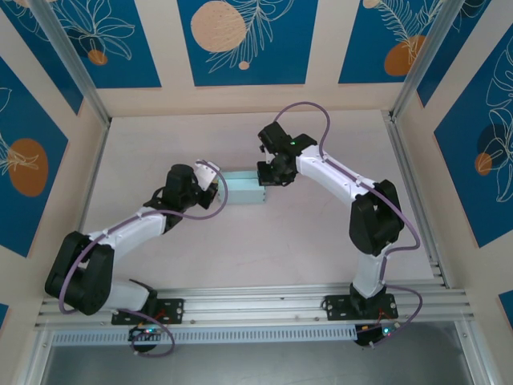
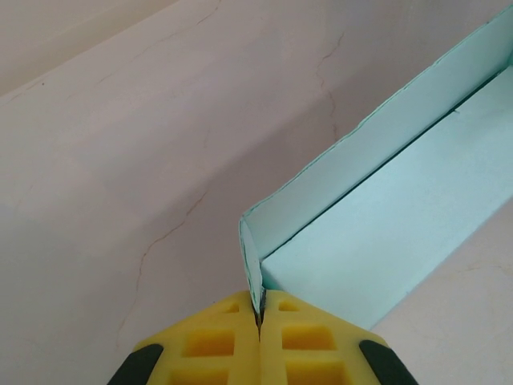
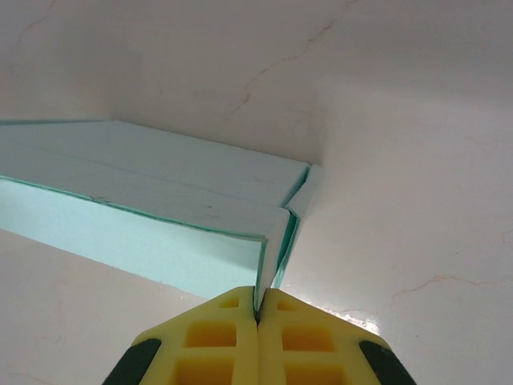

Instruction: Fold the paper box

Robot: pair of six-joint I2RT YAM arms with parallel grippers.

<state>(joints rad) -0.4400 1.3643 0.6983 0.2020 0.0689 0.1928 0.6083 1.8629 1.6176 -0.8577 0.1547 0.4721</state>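
The paper box [image 1: 242, 188] is a pale aqua-blue card box, partly folded, held up over mid-table between the two arms. My left gripper [image 1: 215, 186] meets its left end. In the left wrist view the yellow fingers [image 2: 216, 341] are shut on the thin end flap of the paper box [image 2: 377, 233]. My right gripper [image 1: 268, 178] meets its right end. The right wrist view has its yellow fingers [image 3: 300, 341] shut on the end wall at the corner of the paper box [image 3: 160, 192], where card layers overlap.
The table [image 1: 240, 249] is pale and faintly marbled, walled at the back and sides by blue-patterned panels [image 1: 244, 40]. An aluminium rail [image 1: 264, 305] runs along the near edge by the arm bases.
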